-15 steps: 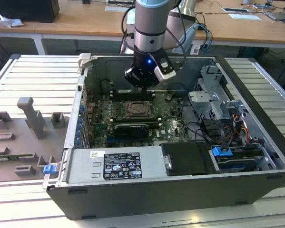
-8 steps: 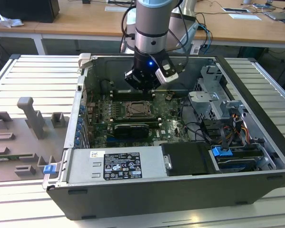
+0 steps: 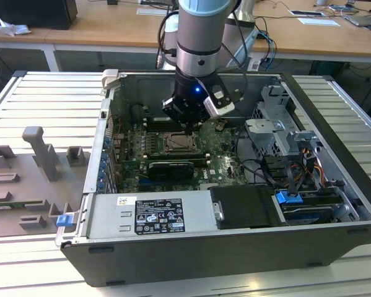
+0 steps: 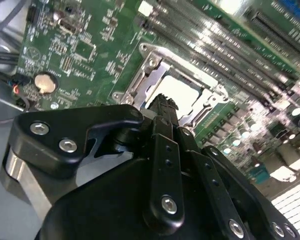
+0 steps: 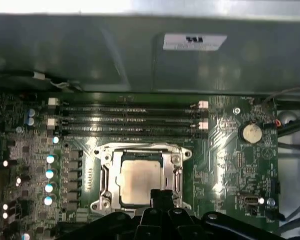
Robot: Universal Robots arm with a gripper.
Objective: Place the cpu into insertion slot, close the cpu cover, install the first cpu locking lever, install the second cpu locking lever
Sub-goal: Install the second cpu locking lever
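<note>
The cpu (image 5: 137,180), a pale silvery square, lies flat in the insertion slot (image 5: 103,197) on the green motherboard. The cpu cover (image 5: 139,150), a thin metal frame, lies down around the chip with the chip's top showing through its window. My gripper (image 5: 161,195) is shut with nothing in it, its black tips just over the edge of the cover. The second wrist view has the gripper (image 4: 162,102) close above the cpu (image 4: 182,92) and the cover (image 4: 150,65). From the exterior view the gripper (image 3: 188,124) hangs over the slot (image 3: 180,143). How the locking levers stand I cannot tell.
Long memory slots (image 5: 129,117) and a coin battery (image 5: 251,132) flank the socket. A black card (image 3: 171,168), the power supply (image 3: 151,216), a drive cage (image 3: 278,133) and cables (image 3: 259,167) crowd the open case. A grey fixture (image 3: 43,151) stands at the exterior view's left.
</note>
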